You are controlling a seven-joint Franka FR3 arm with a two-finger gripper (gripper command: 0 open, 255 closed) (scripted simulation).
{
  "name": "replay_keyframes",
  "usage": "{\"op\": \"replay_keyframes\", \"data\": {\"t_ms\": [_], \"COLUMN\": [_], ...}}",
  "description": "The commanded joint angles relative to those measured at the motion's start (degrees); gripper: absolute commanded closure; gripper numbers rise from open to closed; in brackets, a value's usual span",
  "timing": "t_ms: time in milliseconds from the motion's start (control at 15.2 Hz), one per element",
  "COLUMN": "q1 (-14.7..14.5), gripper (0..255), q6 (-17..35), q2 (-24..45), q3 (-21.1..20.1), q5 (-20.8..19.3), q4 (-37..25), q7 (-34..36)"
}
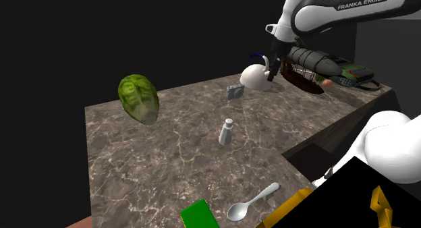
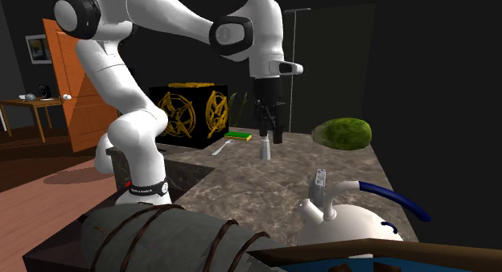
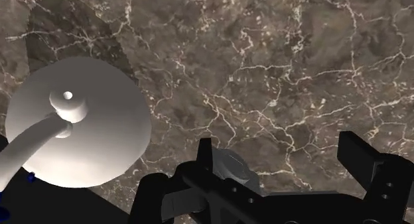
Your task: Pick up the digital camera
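Two black fingers of the gripper (image 3: 282, 156) stand wide apart, empty; the digital camera (image 3: 231, 167) lies below, beside one finger.

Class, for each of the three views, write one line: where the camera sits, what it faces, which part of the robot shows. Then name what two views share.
Shoulder view: beside the stand, looking down over the marbled table; the arm and gripper show.
Second exterior view: across the table, facing the arm over the white teapot; arm, gripper and stand show.
Wrist view: on the hand, looking down at the tabletop; its two open fingers show.
Shared: teapot and small grey digital camera appear in all three.
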State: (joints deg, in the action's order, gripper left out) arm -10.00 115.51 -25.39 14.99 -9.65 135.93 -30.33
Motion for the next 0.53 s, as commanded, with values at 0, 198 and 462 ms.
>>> {"op": "replay_keyframes", "data": {"t_ms": [0,198,462], "q1": [-1.6,-4.0,-6.8], "gripper": [0,0,0], "q6": [3.5,8.1,12.8], "q2": [4.1,10.3,18.9], "q3": [2.1,4.5,6.7], "q5": [1.3,4.4,10.4], "q4": [-1.5,-3.8,-7.9], "q7": [-5.9,-14.4,-26.5]}}
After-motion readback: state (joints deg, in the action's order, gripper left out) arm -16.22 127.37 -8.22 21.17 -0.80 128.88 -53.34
